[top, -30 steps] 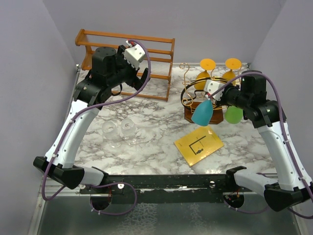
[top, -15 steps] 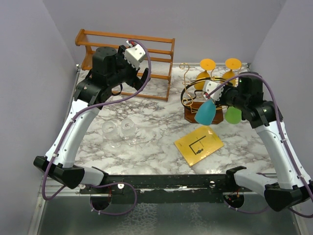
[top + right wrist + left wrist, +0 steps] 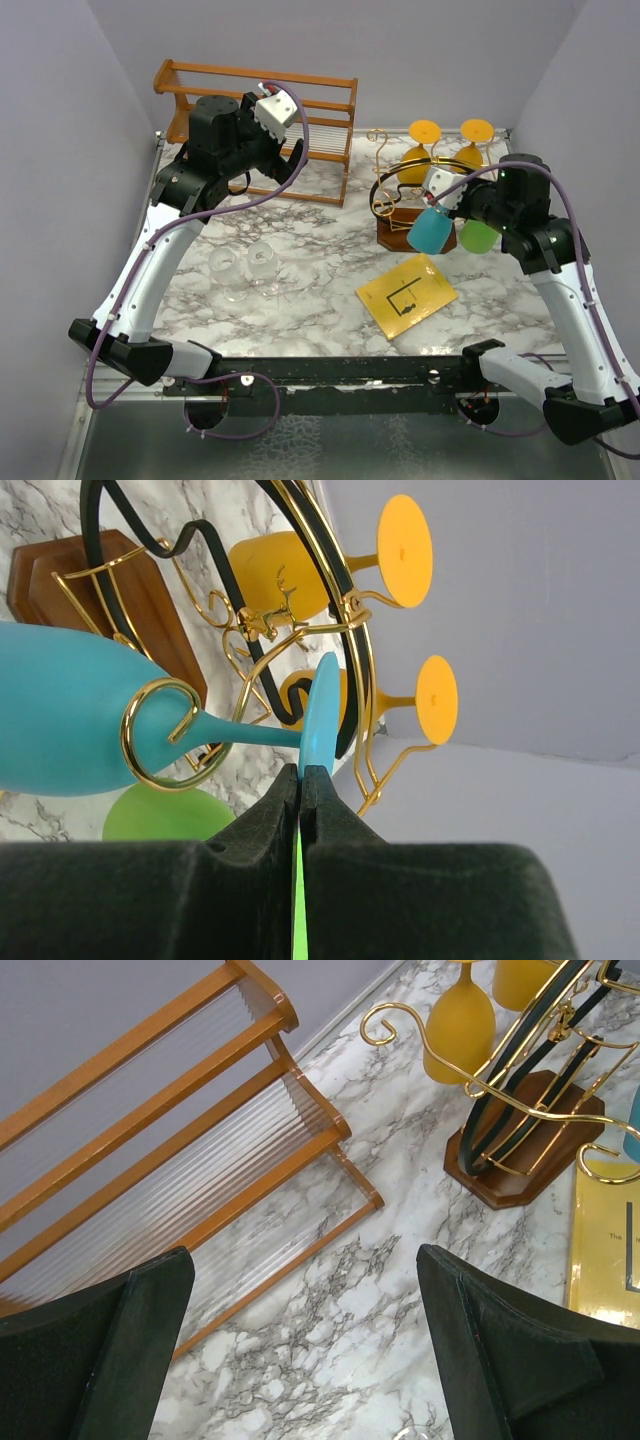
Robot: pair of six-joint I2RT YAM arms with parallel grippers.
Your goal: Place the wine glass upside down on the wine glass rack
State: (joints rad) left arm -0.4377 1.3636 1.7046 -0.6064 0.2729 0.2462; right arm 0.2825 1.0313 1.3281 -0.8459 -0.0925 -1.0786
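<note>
My right gripper (image 3: 452, 203) is shut on the round foot (image 3: 322, 718) of a blue wine glass (image 3: 431, 232). The glass hangs bowl-down at the front of the wine glass rack (image 3: 392, 232), a gold wire stand on a dark wooden base. In the right wrist view the glass (image 3: 60, 730) has its stem inside a curled gold hook (image 3: 132, 750), and my right gripper (image 3: 301, 775) pinches the foot edge-on. My left gripper (image 3: 290, 160) is open and empty, high above the marble near the slatted shelf; its wrist view (image 3: 305, 1345) shows part of the shelf and bare table between the fingers.
Two yellow glasses (image 3: 425, 140) and a green glass (image 3: 478, 236) hang on the rack. An orange-brown slatted shelf (image 3: 255, 100) stands at the back left. Two clear glasses (image 3: 245, 268) stand left of centre. A yellow book (image 3: 407, 295) lies in front of the rack.
My right gripper has moved a little to the right with the blue glass, drawing it further along the rack's hook. The left arm has not moved.
</note>
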